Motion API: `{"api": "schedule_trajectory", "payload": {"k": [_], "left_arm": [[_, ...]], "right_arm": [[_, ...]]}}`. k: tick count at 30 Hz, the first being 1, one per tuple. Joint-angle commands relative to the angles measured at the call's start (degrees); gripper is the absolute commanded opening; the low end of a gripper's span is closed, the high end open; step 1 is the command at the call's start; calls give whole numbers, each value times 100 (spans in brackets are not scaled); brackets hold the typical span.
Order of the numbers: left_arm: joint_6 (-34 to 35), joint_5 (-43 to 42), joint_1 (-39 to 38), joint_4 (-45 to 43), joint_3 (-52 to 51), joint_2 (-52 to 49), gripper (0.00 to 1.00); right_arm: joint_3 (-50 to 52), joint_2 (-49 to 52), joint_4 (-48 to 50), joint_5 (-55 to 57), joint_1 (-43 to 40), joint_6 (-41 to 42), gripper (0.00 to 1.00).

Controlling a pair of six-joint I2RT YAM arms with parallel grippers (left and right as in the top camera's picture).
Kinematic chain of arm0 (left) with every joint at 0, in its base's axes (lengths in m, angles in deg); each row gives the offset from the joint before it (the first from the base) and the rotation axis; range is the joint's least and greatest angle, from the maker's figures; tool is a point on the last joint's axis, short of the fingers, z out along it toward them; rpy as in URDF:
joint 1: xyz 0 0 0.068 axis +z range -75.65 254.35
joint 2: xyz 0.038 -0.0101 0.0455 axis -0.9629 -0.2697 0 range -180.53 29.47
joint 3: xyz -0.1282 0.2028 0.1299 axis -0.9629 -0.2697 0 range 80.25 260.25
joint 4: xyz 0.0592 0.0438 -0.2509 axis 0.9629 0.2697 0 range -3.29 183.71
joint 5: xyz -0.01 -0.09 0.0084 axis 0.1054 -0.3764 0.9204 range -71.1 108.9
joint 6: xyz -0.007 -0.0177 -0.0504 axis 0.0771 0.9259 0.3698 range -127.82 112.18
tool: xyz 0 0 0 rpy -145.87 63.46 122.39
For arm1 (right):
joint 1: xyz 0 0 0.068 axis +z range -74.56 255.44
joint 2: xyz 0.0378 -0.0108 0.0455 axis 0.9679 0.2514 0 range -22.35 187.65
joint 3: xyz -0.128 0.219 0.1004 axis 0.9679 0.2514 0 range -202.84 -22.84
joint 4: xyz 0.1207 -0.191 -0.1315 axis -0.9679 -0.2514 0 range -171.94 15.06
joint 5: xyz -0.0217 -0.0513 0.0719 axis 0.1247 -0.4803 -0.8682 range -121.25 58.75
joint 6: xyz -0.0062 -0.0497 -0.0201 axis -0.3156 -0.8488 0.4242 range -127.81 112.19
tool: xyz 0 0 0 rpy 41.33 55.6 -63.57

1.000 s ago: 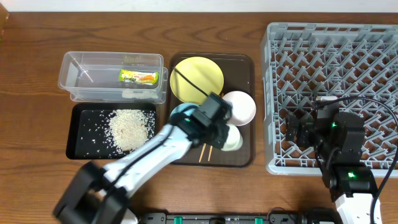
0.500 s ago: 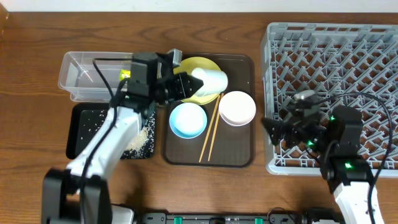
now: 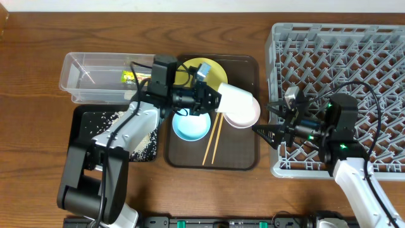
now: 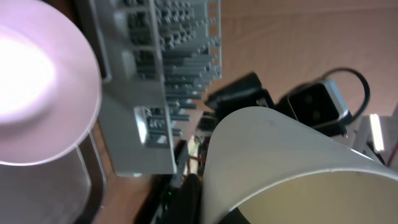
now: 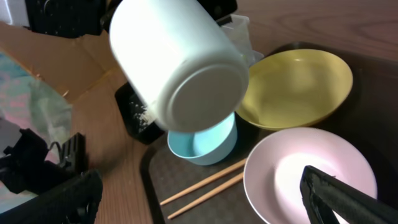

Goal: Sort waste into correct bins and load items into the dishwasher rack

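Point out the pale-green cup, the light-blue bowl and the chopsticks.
pale-green cup (image 5: pixel 177 59): right wrist view, on its side wall.
light-blue bowl (image 3: pixel 192 130): overhead view, on its inner floor.
chopsticks (image 3: pixel 210 145): overhead view, on the lower half of one stick.

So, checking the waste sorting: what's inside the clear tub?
The snack wrapper lies in the clear tub; the left arm covers the tub's right end, so anything there is hidden.

Whitish cup (image 3: pixel 235 98), yellow plate (image 5: pixel 298 93), light-blue bowl (image 3: pixel 191 126), grey rack (image 3: pixel 335 50).
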Motion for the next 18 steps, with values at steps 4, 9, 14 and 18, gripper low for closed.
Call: {"api": "schedule_trajectory", "payload": {"k": [4,9,14,18], "left_arm": [[140,-282,-273,-33,72,17,6],[208,-236,-450,-101,72,17,6],[249,-170,-557,-116,72,17,6],[273,-177,-570,-114,72,17,6]], "right_arm": [[-107,90,334,-321,70,-24,99],[-107,90,560,-319,295,17,99],[-107,90,614,-243,463,17,94],[-107,90,629,-208,483,13,89]]}}
